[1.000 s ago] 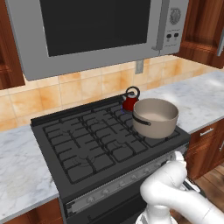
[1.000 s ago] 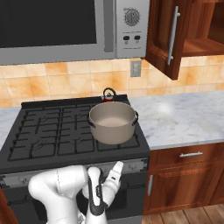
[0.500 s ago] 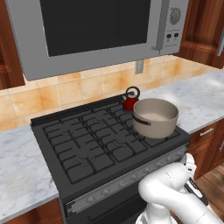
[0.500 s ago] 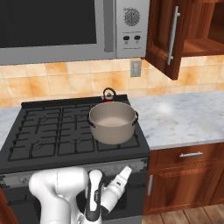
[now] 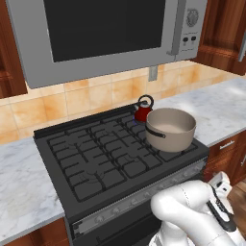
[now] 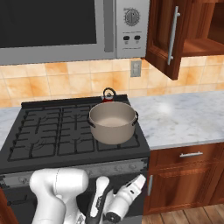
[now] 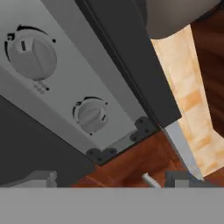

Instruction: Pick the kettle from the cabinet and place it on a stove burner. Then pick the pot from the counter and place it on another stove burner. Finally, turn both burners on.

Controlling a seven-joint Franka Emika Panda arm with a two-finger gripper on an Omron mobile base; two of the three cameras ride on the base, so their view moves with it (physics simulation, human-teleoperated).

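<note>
Kitchen cooktop (image 5: 96, 163): pot (image 6: 112, 122) on front right burner, kettle (image 6: 109, 95) just behind on rear burner, both placed for heating. My hand (image 7: 109, 178), fingers apart, sits low facing the end knob (image 7: 91, 114), drawing away from it.

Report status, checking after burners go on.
Gripper open, empty, facing stove knobs. Pot and kettle on burners. Nothing blocking.

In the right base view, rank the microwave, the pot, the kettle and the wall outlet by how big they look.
1. microwave, by far the largest
2. pot
3. kettle and wall outlet look about alike; the pot hides the kettle's lower part, so I won't rank them.
</note>
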